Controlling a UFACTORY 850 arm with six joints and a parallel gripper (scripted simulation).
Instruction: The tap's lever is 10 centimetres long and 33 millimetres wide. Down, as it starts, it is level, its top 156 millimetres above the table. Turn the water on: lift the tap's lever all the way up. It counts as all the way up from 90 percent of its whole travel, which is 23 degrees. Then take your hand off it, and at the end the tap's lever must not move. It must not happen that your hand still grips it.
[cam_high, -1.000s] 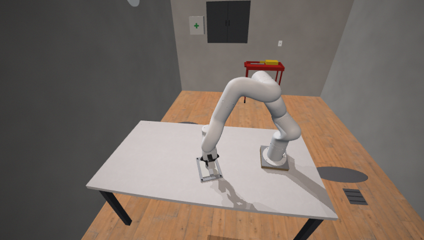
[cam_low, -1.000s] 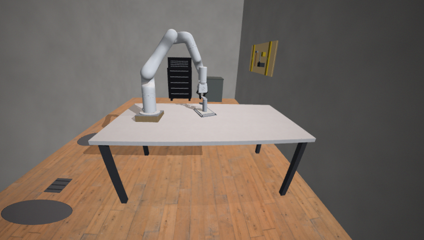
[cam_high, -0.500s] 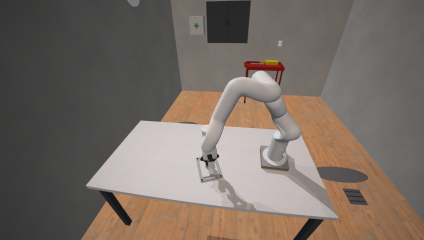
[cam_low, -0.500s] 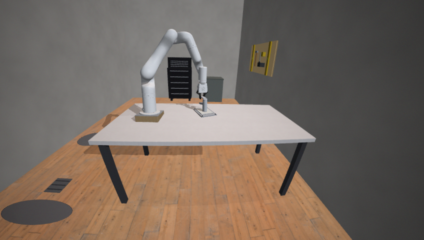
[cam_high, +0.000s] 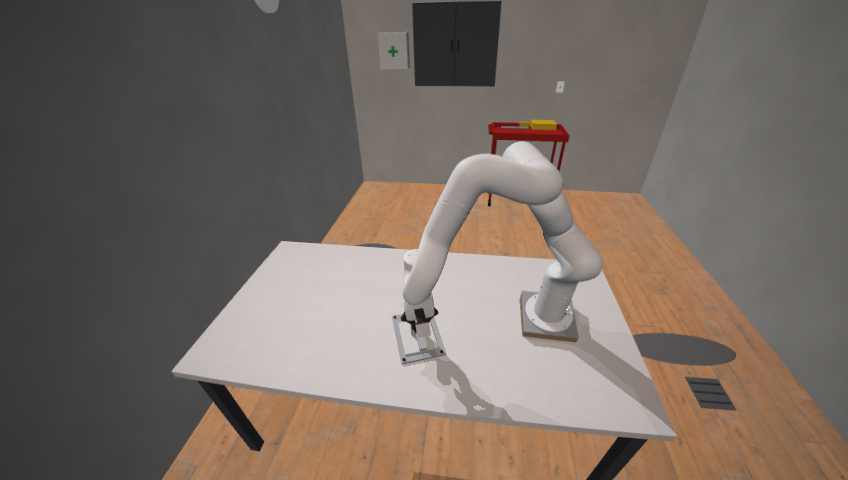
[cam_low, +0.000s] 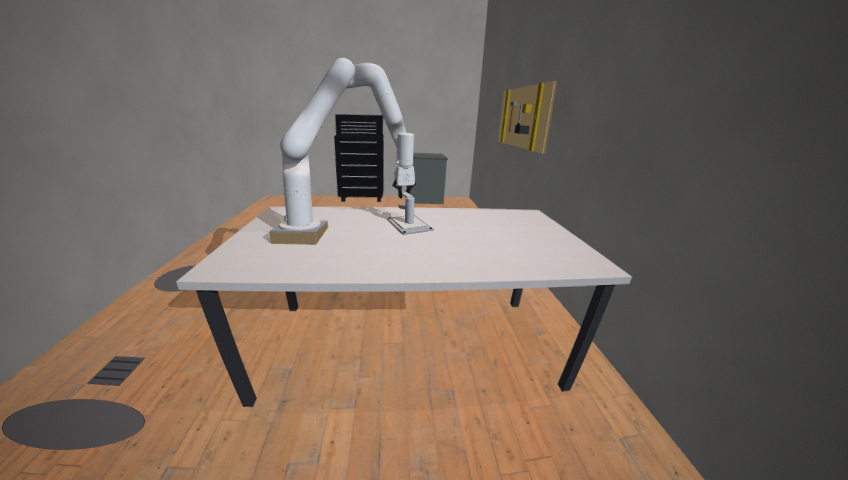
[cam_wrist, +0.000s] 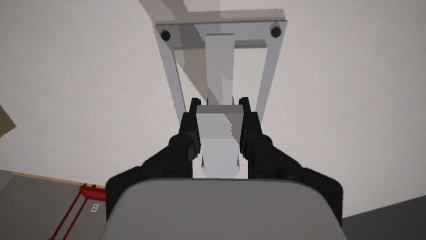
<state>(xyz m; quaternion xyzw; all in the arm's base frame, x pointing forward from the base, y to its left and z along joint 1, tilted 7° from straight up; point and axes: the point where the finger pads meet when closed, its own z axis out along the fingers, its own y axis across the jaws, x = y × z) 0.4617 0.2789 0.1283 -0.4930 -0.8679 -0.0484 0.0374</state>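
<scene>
A white six-joint robot arm (cam_high: 476, 196) stands on a tan square base plate (cam_high: 572, 336) near one end of a pale grey rectangular bench (cam_high: 297, 309) with dark legs. The arm arches up and over, then reaches straight down to a small grey tap (cam_low: 409, 212) mounted on a flat light-grey rectangular frame plate (cam_high: 403, 347) with dark bolts at its corners, lying on the bench well apart from the arm's base.

In the wrist view the black two-fingered tool (cam_wrist: 219, 111) is clamped on the tap's pale grey flat lever (cam_wrist: 217, 145). One black finger (cam_wrist: 192, 127) presses against each long side of the lever, which runs between them toward the camera. Beyond the fingertips, the tap's spout (cam_wrist: 220, 65) extends over the open middle of the frame plate. Whether the lever is level or tilted cannot be told from these views.

In the exterior view the tool hangs vertically just above the tap's upright body. Behind the bench are a black drawer cabinet (cam_low: 358, 155) and a dark grey box (cam_low: 429, 177). The top view shows a red cart (cam_high: 528, 135) carrying a yellow block (cam_high: 542, 124) against the far wall, and a wooden plank floor (cam_high: 368, 440).
</scene>
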